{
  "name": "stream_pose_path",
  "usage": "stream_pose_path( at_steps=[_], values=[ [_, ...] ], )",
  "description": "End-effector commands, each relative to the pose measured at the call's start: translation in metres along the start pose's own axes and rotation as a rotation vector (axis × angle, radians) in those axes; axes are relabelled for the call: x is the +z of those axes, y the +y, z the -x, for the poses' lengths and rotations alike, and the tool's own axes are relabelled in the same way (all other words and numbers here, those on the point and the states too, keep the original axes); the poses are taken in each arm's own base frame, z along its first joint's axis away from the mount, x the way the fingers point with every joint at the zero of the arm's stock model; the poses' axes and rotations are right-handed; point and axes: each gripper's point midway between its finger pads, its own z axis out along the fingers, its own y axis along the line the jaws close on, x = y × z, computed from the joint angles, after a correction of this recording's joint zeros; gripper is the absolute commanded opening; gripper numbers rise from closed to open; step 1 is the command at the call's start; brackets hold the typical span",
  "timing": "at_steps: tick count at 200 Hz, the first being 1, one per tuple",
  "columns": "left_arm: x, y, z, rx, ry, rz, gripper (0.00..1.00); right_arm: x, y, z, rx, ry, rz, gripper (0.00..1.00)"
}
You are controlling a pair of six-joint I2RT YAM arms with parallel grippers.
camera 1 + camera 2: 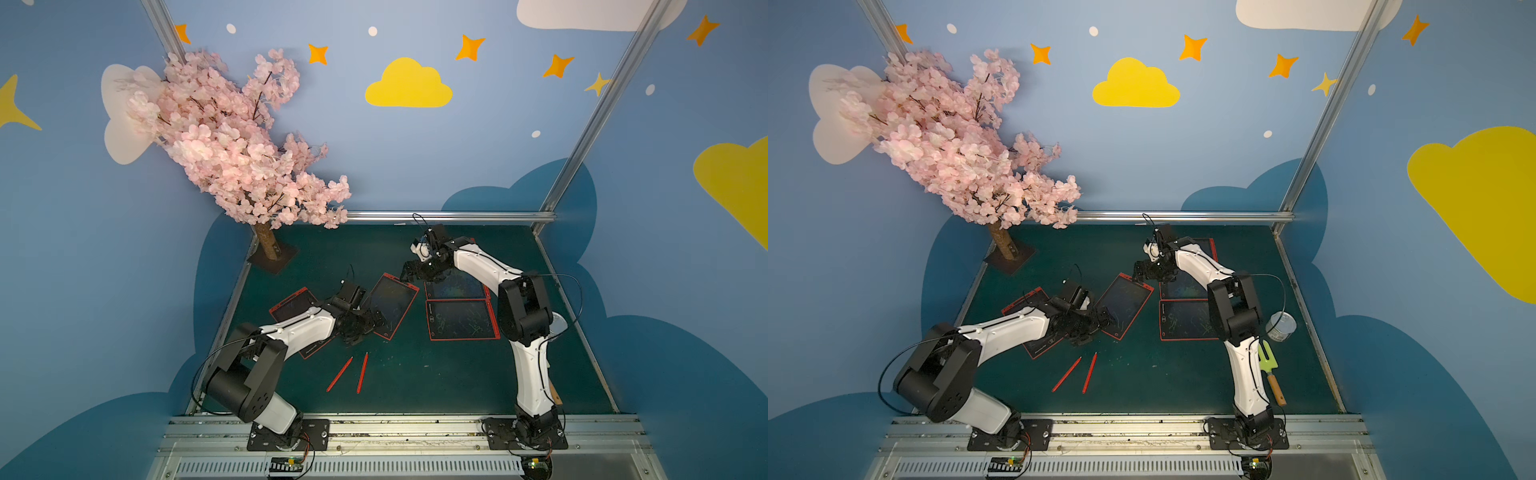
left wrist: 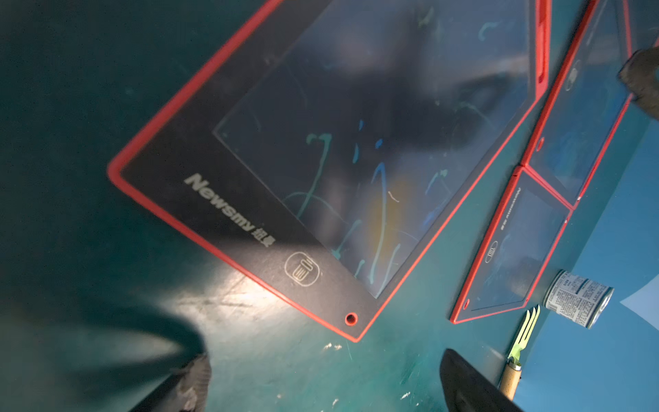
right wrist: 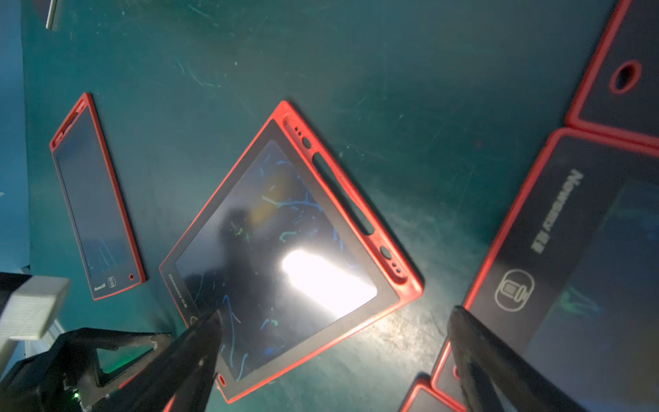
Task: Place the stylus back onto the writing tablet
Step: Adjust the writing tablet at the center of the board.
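In a top view, a flat dark green table mat [image 1: 419, 376] lies in a room with blue walls, yellow clouds and orange stars. A pink blossom tree [image 1: 224, 141] stands at its far left corner. A thin red plastic stylus [image 1: 339, 374] and a second red stylus [image 1: 362, 372] lie on the bare mat near its front edge. A tilted black writing tablet with a red rim [image 1: 392, 305] lies in the middle. The left arm [image 1: 303, 328] hides parts of one more tablet [image 1: 291, 305], and the left gripper [image 1: 365, 330] is just a dark lump.

In a top view, a small silver tin can [image 1: 1281, 327] and a green garden fork with a wooden handle [image 1: 1271, 374] peek out beside the right arm [image 1: 1200, 266].

In the left wrist view, the left gripper's fingers [image 2: 467, 385] are spread wide, holding nothing. The tablet runs off the picture.

In the right wrist view, the right gripper [image 3: 335, 312] is spread wide and empty too. The tablet's long pen slot [image 3: 342, 192] is bare. One dark finger hides a tablet corner.
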Motion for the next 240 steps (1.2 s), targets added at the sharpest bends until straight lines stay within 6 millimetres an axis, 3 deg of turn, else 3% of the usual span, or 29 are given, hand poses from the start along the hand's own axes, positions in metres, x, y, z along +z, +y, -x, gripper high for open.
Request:
stream_pose_path(
  at_steps=[1,126,212,240],
  values=[
    [0.005,-0.007,0.002,-0.024,0.007,-0.016,0.99,0.005,0.005,-0.001,-0.012,0.029,0.033,0.98],
    [0.024,-0.012,0.011,-0.051,0.025,0.02,0.99,0.034,-0.011,-0.002,0.042,0.072,0.064,0.98],
    [0.029,-0.005,0.025,-0.063,0.022,0.042,0.99,0.036,0.005,-0.033,0.052,0.109,0.115,0.97],
    [0.02,0.006,0.042,-0.061,-0.032,0.085,0.99,0.033,0.013,-0.045,0.044,0.115,0.103,0.96]
  ],
)
